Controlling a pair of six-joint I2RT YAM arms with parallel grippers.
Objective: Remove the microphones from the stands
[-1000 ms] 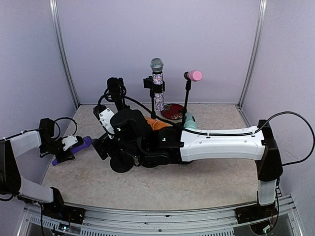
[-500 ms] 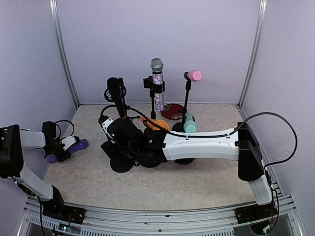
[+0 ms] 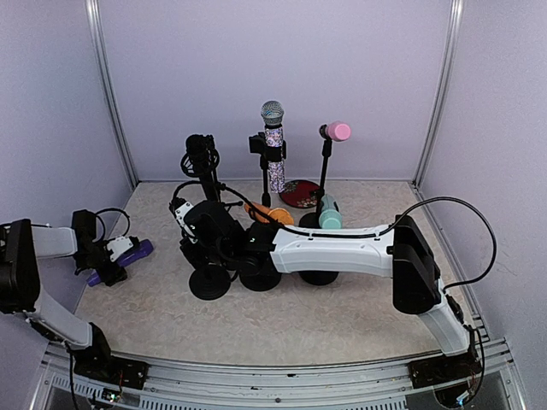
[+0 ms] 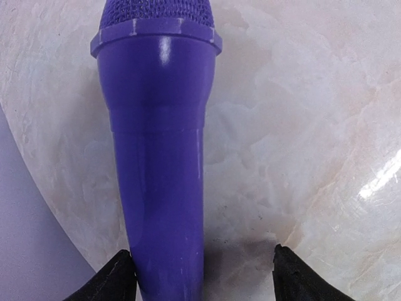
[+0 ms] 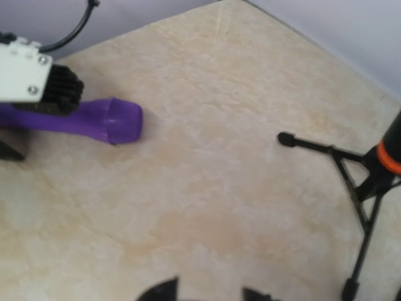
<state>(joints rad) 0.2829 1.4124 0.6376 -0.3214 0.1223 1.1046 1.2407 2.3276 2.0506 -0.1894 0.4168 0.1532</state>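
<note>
A purple microphone (image 3: 135, 253) lies flat on the table at the left, away from every stand. My left gripper (image 3: 109, 266) is open around its handle. In the left wrist view the microphone (image 4: 156, 157) lies between the fingertips, close against the left one, and the left gripper (image 4: 203, 279) has a wide gap on the right side. My right gripper (image 3: 186, 235) reaches across to the black round-base stand (image 3: 203, 171). In the right wrist view the right gripper (image 5: 210, 293) has closed to a narrow gap. That view also shows the purple microphone (image 5: 106, 119).
A glitter microphone (image 3: 273, 128) and a pink-headed microphone (image 3: 337, 131) stand in stands at the back. A teal microphone (image 3: 329, 213), an orange one (image 3: 272, 213) and a red disc (image 3: 299, 193) sit mid-table. Tripod legs (image 5: 348, 163) spread at the right of the right wrist view.
My left gripper has opened and let go of the purple microphone, which now rests on the table. My right arm has swung back toward the black stand, its jaws narrowing.
</note>
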